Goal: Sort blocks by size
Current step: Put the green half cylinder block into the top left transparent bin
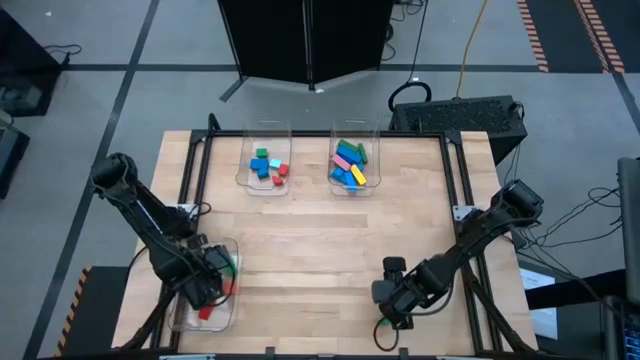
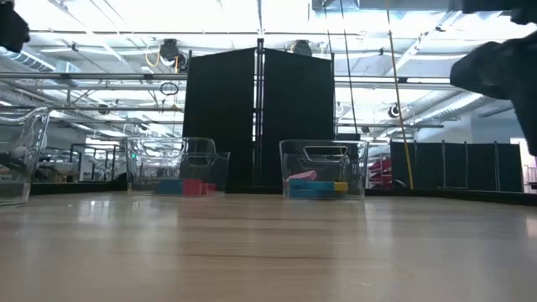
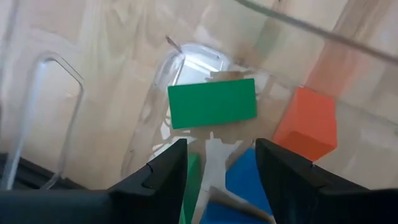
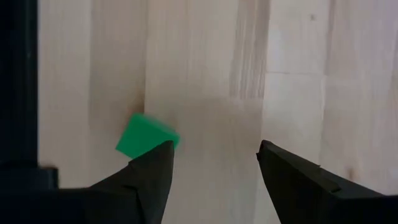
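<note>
Near-left corner of the worktop (image 1: 320, 230): left gripper (image 3: 216, 163) poised over the near-left clear bin (image 1: 226, 310), fingers spread with nothing between them. Beneath, inside that bin: a green block (image 3: 212, 102) lying flat, an orange-red block (image 3: 306, 123) beside it, a blue block (image 3: 249, 180) lower down. Probably a drop just made here, this bin serving as one size class.

Far edge, left of centre: a second clear bin (image 1: 248, 178) holding short blue, green and red blocks (image 1: 268, 167). Just right of it, a third clear bin (image 1: 334, 178) with longer blocks in green, pink, blue and yellow (image 1: 349, 164), evidently the long group.

Near-right: right gripper (image 4: 211, 163) low over bare wood, fingers spread and empty, a small green block (image 4: 144, 135) lying loose on the worktop just beside one finger, not between them. Likely the next pick, needing a sideways shift to straddle it.
</note>
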